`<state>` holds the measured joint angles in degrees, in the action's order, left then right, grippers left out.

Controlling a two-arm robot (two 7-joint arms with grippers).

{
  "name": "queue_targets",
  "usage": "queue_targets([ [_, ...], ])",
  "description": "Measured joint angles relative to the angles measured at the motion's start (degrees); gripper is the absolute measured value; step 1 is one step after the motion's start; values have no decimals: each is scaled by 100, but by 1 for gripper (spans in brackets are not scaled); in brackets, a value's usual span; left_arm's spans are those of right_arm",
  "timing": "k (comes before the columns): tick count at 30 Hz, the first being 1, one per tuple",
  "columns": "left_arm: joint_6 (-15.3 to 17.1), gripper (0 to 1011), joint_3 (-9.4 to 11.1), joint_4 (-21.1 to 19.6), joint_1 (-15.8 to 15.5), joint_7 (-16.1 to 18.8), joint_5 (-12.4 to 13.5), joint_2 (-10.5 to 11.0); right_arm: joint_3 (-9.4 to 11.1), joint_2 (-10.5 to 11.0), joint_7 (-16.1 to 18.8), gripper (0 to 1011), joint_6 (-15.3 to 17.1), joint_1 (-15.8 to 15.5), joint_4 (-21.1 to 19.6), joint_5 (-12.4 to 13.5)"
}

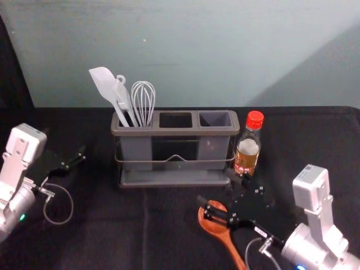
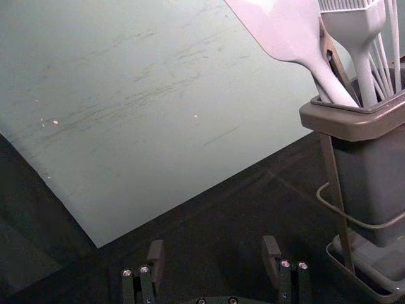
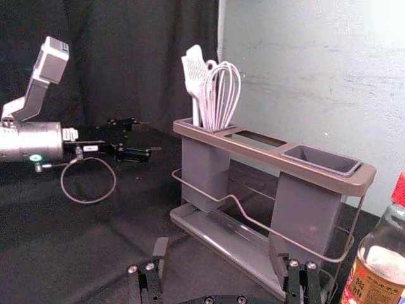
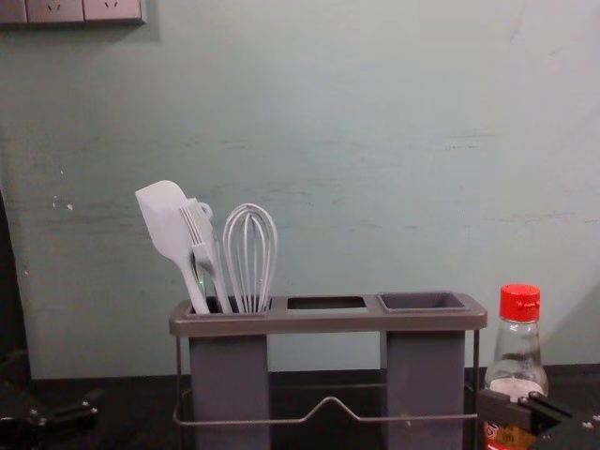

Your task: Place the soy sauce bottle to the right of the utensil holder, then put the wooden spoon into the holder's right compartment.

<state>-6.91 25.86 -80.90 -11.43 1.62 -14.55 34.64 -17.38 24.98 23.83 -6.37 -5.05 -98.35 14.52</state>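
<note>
The soy sauce bottle [image 1: 248, 147] is standing upright just to the right of the utensil holder [image 1: 183, 131], looking like glass: probably weighty, stiff, smooth and breakable. The wooden spoon [image 1: 229, 243] is lying in front of the holder's right part, its bowl [image 1: 208, 226] pointing towards the holder and its handle [image 1: 238, 260] running away from it. The right end effector [image 3: 219, 248] is reaching over the bowl in front of the holder, fingers spread and pinching nothing; the left end effector [image 2: 214, 248] is waiting, also spread, to the holder's left. The spoon is promising to be light and rigid, its rounded handle perhaps rolling under a poor pinch. The neck, just behind the bowl, is seeming the best hold, leaving the handle's end free for entering the right compartment [image 3: 321, 159].
</note>
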Motion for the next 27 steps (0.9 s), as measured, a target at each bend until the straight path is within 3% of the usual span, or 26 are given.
queue_targets([
  [23, 0, 1011, 0, 0, 0, 0, 0, 0, 9, 3, -52, 1003, 45, -12, -47, -35],
  [27, 0, 1011, 0, 0, 0, 0, 0, 0, -11, -35, -272, 1003, 290, -84, -148, -176],
])
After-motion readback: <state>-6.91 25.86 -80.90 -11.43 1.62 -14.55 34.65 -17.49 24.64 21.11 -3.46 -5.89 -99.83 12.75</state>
